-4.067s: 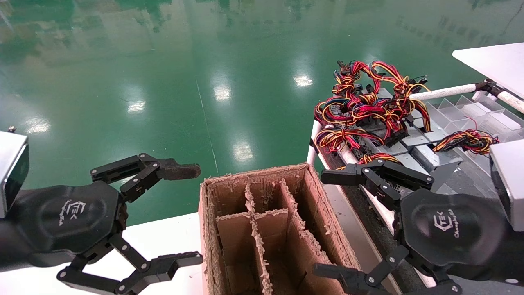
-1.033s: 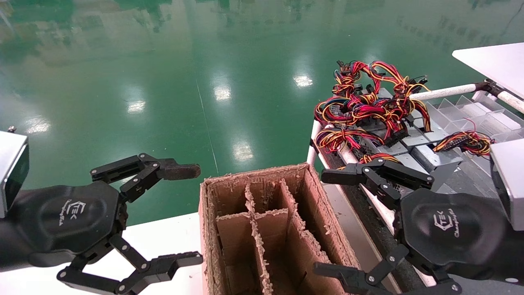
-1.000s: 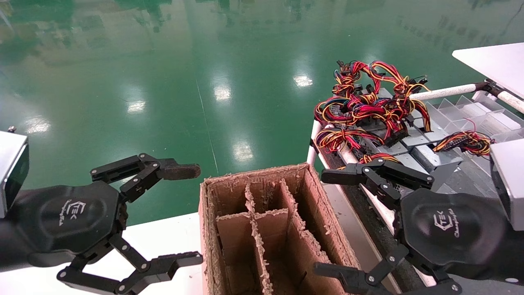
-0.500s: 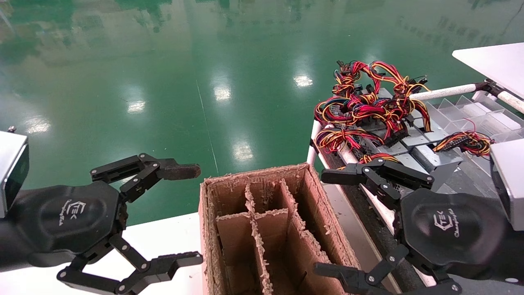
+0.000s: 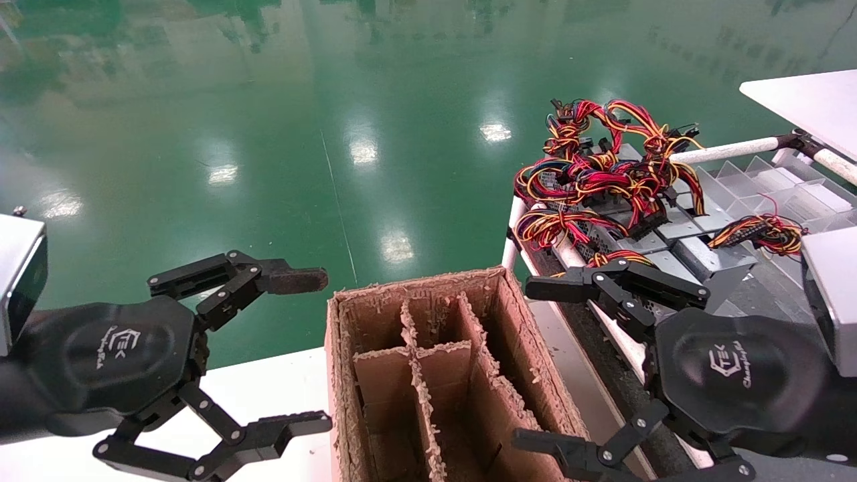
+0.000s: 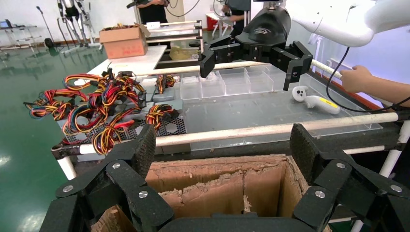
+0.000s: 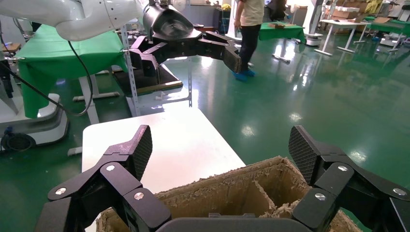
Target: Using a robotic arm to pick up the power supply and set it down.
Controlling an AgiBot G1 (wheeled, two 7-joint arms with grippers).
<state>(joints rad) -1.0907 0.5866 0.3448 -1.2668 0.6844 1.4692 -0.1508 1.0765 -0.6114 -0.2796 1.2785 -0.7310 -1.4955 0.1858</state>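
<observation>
The power supply [image 5: 696, 258] is a grey metal box lying on the rack at the right. Its compact bundle of red, yellow and black wires [image 5: 619, 258] sits at the end nearest the rail. In the left wrist view its perforated side [image 6: 169, 126] shows under that bundle [image 6: 158, 115]. My right gripper [image 5: 532, 363] hangs open beside the rack, its upper finger just in front of the bundle and holding nothing. My left gripper [image 5: 323, 349] is open and empty over the white table's edge, left of the cardboard box [image 5: 428, 288].
The divided cardboard box [image 6: 217, 166] stands between both grippers. Other grey units under long tangled wires [image 5: 602, 167] lie farther back on the rack, a second small bundle [image 5: 763, 231] to the right. White rail [image 5: 726, 150] and clear trays [image 5: 770, 177] border the rack.
</observation>
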